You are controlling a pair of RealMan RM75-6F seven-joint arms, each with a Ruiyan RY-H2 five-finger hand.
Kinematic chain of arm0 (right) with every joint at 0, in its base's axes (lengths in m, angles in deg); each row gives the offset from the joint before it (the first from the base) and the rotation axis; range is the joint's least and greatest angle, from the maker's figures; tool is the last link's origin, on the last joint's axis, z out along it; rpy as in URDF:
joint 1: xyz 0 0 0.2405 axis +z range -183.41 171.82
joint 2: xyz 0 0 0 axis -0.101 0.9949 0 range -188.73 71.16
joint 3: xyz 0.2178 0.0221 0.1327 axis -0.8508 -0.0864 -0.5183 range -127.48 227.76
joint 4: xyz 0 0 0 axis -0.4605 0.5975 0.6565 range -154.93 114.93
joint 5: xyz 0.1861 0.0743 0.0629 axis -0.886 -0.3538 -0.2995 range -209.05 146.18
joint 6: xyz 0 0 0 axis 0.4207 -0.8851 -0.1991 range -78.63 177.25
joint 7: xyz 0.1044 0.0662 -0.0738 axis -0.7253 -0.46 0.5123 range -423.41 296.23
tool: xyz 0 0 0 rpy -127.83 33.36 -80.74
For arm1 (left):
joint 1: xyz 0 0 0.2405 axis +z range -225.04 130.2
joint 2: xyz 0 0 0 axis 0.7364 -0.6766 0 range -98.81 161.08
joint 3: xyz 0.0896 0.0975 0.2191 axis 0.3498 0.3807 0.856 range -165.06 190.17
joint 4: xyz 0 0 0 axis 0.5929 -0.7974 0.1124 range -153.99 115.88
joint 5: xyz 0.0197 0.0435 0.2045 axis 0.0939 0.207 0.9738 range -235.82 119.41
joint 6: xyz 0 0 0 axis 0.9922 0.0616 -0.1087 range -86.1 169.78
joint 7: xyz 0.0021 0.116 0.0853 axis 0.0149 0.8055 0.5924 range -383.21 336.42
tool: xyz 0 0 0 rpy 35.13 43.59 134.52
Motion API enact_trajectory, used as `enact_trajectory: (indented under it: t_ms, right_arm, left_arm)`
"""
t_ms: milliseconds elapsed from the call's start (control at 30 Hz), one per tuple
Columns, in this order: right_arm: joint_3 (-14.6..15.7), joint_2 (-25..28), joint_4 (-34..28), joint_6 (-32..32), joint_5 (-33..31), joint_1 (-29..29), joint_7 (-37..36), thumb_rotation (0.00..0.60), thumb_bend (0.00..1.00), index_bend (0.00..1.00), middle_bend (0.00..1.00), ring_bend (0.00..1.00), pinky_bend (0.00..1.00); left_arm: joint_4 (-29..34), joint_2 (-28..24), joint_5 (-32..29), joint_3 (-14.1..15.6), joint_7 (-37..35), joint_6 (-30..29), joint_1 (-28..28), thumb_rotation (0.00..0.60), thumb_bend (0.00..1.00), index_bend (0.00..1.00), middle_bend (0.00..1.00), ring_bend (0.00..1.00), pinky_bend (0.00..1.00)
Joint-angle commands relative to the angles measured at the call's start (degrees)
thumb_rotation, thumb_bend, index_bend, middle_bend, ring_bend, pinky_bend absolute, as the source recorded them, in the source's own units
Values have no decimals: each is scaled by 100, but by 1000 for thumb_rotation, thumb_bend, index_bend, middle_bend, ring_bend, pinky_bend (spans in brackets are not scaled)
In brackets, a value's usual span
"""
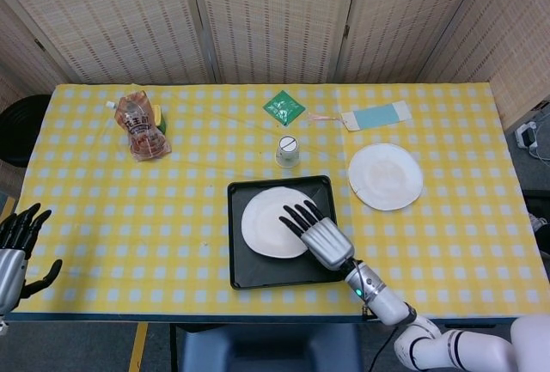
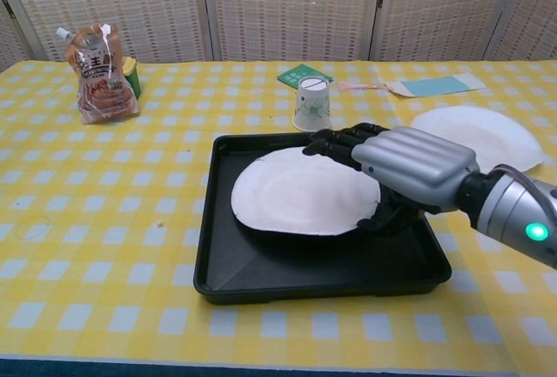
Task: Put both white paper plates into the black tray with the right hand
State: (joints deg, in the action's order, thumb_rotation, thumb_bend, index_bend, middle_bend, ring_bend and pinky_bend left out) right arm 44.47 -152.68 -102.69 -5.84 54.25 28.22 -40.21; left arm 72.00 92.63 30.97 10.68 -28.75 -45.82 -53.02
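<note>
One white paper plate lies almost flat inside the black tray. My right hand is over the plate's right side. Its fingers are stretched out straight above the plate and the thumb sits below the plate's right edge, with a clear gap between them. The second white paper plate rests on the yellow checked table to the right of the tray. My left hand hangs off the table's front left corner, fingers spread and holding nothing.
An upturned paper cup stands just behind the tray. A green packet, a blue card and a snack bag lie further back.
</note>
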Motion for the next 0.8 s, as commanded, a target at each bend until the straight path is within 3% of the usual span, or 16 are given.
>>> enact_trajectory:
  t_ms: [33,200,400,600,800]
  right_arm:
    - [-94,396,-606,518,-620,201,741,600,321,28,0,0,0]
    - [-214,719,-1253,816,-1334,392,1150,600,291,0,0,0,0]
    - [-96,983,-1475,-30,-800,8,431,600,291,0,0,0,0]
    - [222,1051,-545,-1203,122,-563,-851,600,290,35,0,0,0]
    - [471,932,694,-1962,531,-972,-1575,600,290,262,0,0,0]
  left_arm:
    - [16,-13,0,8,-40,39,-14,600,397,0,0,0,0]
    - [15,-54,44,25,-154,41,-16,600,397,0,0,0,0]
    - [19,-66,51,26,-149,-20,21,600,397,0,0,0,0]
    - [37,-45,79,46,-94,33,-1,600,397,0,0,0,0]
    - [55,2,64,49,37,84,-20,600,397,0,0,0,0]
